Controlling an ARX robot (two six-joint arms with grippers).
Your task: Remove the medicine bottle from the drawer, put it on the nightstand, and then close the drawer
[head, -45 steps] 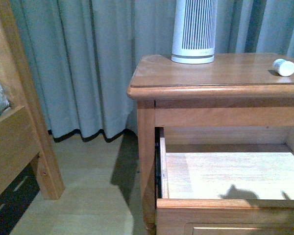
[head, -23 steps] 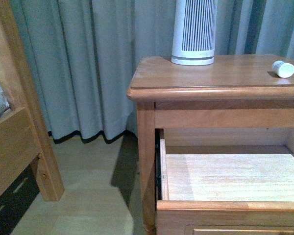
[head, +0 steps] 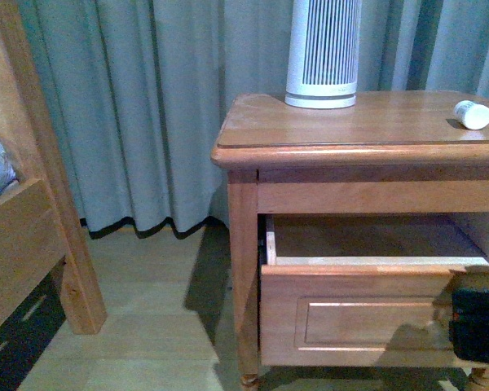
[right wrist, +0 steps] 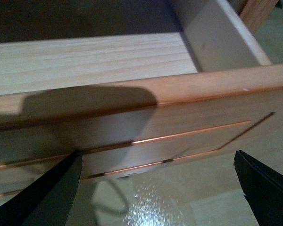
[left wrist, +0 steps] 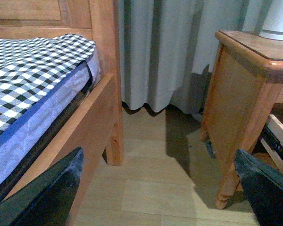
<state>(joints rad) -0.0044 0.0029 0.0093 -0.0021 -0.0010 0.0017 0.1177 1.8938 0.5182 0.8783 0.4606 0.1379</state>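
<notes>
On nightstand (head: 350,130): medicine bottle (head: 473,115); right gripper (head: 475,326) below.

Home bedroom, wooden bed frame (left wrist: 106,70) w/ checked bedding (left wrist: 28,70), nightstand (head: 342,130), floor-length curtains (head: 147,106)

Reddish-brown nightstand (head: 342,130), white bottle (head: 473,115), blue-grey curtain (head: 147,106), b&w checked bedding (left wrist: 28,70).

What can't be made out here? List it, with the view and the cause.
- Drawer knob: front view, hidden behind the right tool.
- Drawer's back part: front view, under the nightstand top; right wrist view, in dark shadow.
- Medicine bottle label: front view, too small.
- Slatted white cylinder: front view, cut off by the top edge.
- Left tool: absent from the front view.
</notes>
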